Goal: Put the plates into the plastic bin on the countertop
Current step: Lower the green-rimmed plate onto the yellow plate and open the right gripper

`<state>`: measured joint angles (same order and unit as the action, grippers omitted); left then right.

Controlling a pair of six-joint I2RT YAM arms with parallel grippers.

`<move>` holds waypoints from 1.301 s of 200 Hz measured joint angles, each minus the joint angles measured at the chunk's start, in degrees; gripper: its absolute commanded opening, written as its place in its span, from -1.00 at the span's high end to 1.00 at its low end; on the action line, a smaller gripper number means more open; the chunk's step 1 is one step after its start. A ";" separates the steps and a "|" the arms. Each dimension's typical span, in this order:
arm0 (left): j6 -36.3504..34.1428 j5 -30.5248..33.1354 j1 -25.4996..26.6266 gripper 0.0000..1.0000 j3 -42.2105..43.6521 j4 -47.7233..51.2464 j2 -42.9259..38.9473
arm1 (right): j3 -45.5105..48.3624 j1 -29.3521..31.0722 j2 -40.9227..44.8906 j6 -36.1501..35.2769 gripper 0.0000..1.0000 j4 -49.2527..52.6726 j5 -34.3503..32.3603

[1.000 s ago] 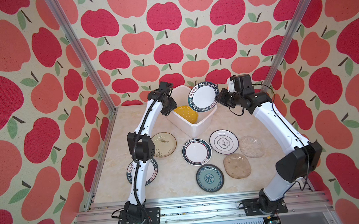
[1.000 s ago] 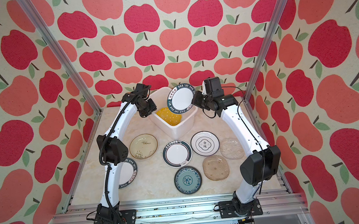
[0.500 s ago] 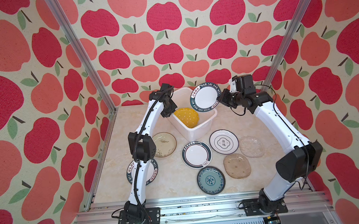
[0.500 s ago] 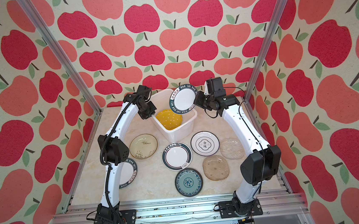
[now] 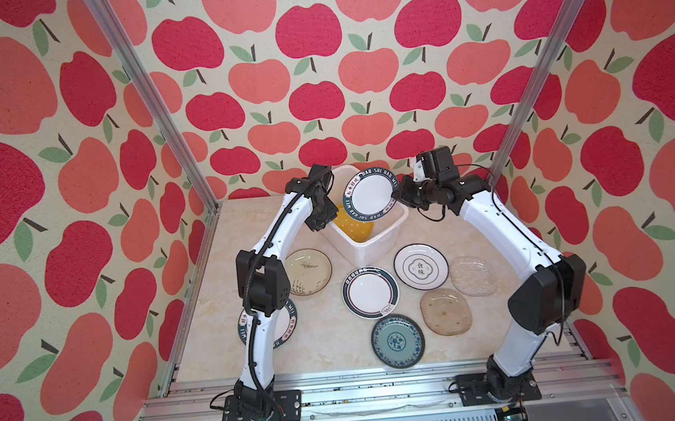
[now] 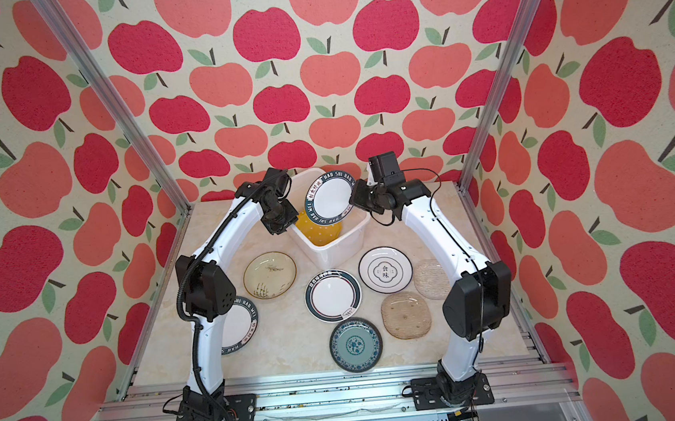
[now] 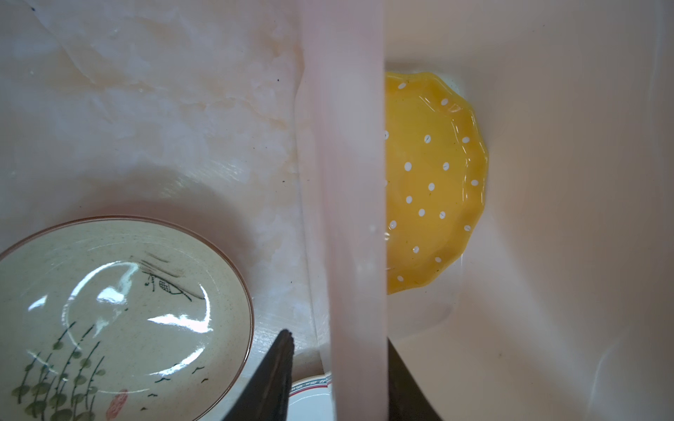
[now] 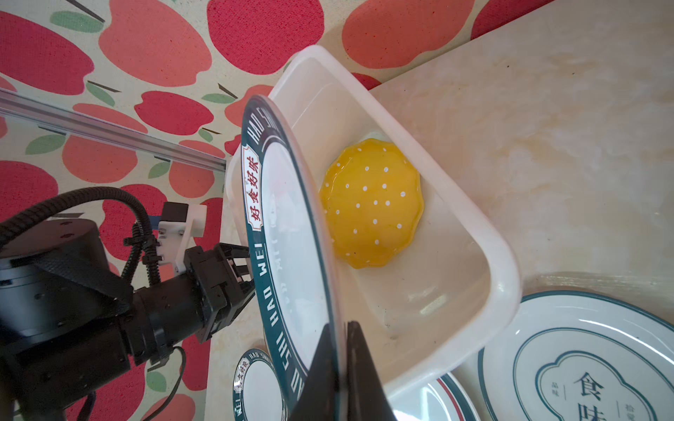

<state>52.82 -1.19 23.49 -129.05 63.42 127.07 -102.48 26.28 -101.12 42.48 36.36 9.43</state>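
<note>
My right gripper [image 5: 399, 195] [image 8: 343, 323] is shut on the rim of a white plate with a dark lettered rim [image 5: 371, 192] [image 8: 288, 233]. It holds this plate tilted on edge above the white plastic bin [image 5: 387, 232] [image 8: 474, 226]. A yellow scalloped plate [image 5: 356, 228] [image 7: 434, 175] lies in the bin's bottom. My left gripper [image 5: 327, 220] [image 7: 337, 337] straddles the bin's left wall [image 7: 350, 182], open, with a gap between one finger and the wall. Several more plates lie on the countertop [image 5: 331, 345].
In front of the bin lie a cream reed-painted plate [image 5: 308, 271], a dark-rimmed white plate [image 5: 370, 292], an emblem plate [image 5: 420, 266], a clear glass plate [image 5: 473, 275], a beige plate [image 5: 446, 311] and a blue-patterned plate [image 5: 397, 341]. A lettered plate [image 5: 287, 328] sits partly under my left arm.
The bin has turned and slid a little toward the front. My left jaws have parted from its wall. The right gripper has carried the plate slightly leftward over the bin.
</note>
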 measured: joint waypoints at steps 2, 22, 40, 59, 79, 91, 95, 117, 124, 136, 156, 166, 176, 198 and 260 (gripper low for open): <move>-0.48 0.15 0.00 -0.17 0.09 -0.02 -0.17 | -0.13 0.22 -0.20 0.02 1.00 0.13 -0.24; -1.81 0.90 0.00 -0.46 0.46 -0.44 -2.27 | -1.46 2.10 -1.77 0.31 1.00 1.38 -2.75; -3.54 1.46 0.00 -0.59 0.48 -1.11 -5.05 | -3.30 3.48 -3.13 0.63 1.00 2.34 -5.66; -6.10 2.34 0.00 -0.63 1.09 -1.99 -8.90 | -4.26 4.55 -4.22 0.87 1.00 2.38 -8.87; -9.35 2.91 0.00 -0.67 4.04 -3.96 -14.14 | -4.79 5.25 -5.46 1.49 1.00 2.78 -11.87; -11.52 2.91 0.00 -0.71 6.93 -5.79 -17.49 | -5.35 5.44 -6.69 1.84 1.00 3.08 -13.11; -12.07 2.80 0.00 -0.75 8.09 -6.62 -18.64 | -5.62 5.51 -7.17 1.97 1.00 3.17 -13.60; -15.45 1.40 0.00 -0.86 15.26 -12.57 -24.33 | -8.02 5.79 -10.54 2.54 1.00 4.20 -15.37; -16.37 0.57 0.00 -0.89 17.62 -14.78 -25.83 | -9.25 5.90 -11.78 2.62 1.00 4.70 -15.89; -17.42 -0.96 0.00 -0.90 20.81 -18.16 -27.76 | -11.82 6.19 -14.12 2.60 1.00 5.64 -16.68; -18.88 -3.48 0.00 -0.92 24.39 -23.10 -29.27 | -16.02 6.75 -18.05 2.60 1.00 6.91 -17.55; -19.47 -4.61 0.00 -0.93 25.64 -24.98 -29.57 | -17.77 7.04 -19.78 2.62 1.00 7.50 -17.75; -19.98 -5.35 0.00 -0.93 26.45 -26.29 -29.66 | -19.39 7.17 -21.31 2.60 1.00 8.17 -18.01; -21.38 -6.45 -0.11 -0.93 28.00 -27.93 -30.12 | -23.21 7.48 -24.81 2.62 1.00 9.90 -18.60; -23.02 -8.07 -2.84 -0.94 31.54 -29.49 -33.29 | -32.65 7.48 -33.68 2.86 1.00 12.68 -19.02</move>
<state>29.80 -9.26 20.64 -97.51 33.93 93.78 -135.13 33.76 -134.80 45.34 49.04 -9.58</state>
